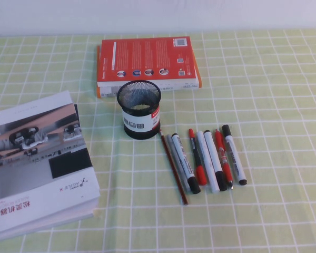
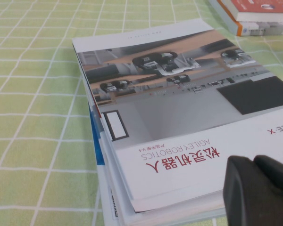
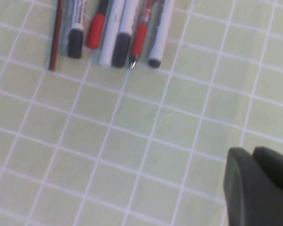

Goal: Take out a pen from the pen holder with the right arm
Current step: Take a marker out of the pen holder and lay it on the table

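Note:
The black mesh pen holder (image 1: pixel 139 109) stands upright mid-table, and no pen sticks out of it. To its right several pens lie side by side on the cloth: a thin pencil (image 1: pixel 174 167), a black-capped marker (image 1: pixel 185 163), a red marker (image 1: pixel 197 156), a white marker (image 1: pixel 213 161), a red pen (image 1: pixel 224 159) and another white marker (image 1: pixel 234 154). In the right wrist view the ends of this row (image 3: pixel 118 37) show, with my right gripper (image 3: pixel 251 153) shut and empty over bare cloth, well clear of them. My left gripper (image 2: pixel 252 162) is shut over the booklet stack (image 2: pixel 179 117). Neither arm shows in the high view.
A red book (image 1: pixel 147 60) lies flat behind the pen holder. The stack of booklets (image 1: pixel 37 163) fills the left front of the table. A green checked cloth (image 1: pixel 274 95) covers the table, with open room on the right.

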You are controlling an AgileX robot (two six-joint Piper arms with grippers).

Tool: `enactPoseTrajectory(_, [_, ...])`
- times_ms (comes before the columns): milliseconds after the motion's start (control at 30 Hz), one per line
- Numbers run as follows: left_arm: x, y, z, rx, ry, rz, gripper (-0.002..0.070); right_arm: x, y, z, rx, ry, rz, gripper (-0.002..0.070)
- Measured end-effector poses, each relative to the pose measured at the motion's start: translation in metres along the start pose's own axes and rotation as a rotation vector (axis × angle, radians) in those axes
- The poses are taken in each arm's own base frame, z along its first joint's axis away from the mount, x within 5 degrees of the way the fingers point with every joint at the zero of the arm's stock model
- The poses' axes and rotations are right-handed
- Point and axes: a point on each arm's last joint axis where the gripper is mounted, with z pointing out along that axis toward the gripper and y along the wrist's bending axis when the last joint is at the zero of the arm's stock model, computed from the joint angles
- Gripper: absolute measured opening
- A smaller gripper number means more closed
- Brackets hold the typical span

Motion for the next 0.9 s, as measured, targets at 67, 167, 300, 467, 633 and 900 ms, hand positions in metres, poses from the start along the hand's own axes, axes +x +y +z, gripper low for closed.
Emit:
enactPoseTrajectory(67, [0.0, 0.0, 0.0, 0.0, 0.0, 0.0, -0.0005, 0.012, -0.005, 0.005, 0.003, -0.069, -0.006, -0.0012])
enactPoseTrajectory(167, [0.0, 0.0, 0.0, 0.0, 0.0, 0.0, -0.0005, 0.033, -0.019, 0.014, 0.015, -0.198, 0.057, -0.0012])
enactPoseTrajectory(300, [0.0, 0.0, 0.0, 0.0, 0.0, 0.0, -0.0005, 0.073, -0.038, 0.035, 0.056, -0.373, 0.167, -0.0013])
enactPoseTrajectory(467, [0.0, 0.0, 0.0, 0.0, 0.0, 0.0, -0.0005, 0.115, -0.05, 0.045, 0.13, -0.58, 0.241, -0.0013])
enactPoseTrajectory(633, [0.0, 0.0, 0.0, 0.0, 0.0, 0.0, -0.0005, 0.141, -0.053, 0.046, 0.187, -0.702, 0.268, -0.0012])
enactPoseTrajectory(900, [0.0, 0.0, 0.0, 0.0, 0.0, 0.0, -0.0005, 0.154, -0.053, 0.037, 0.228, -0.764, 0.285, -0.0012])
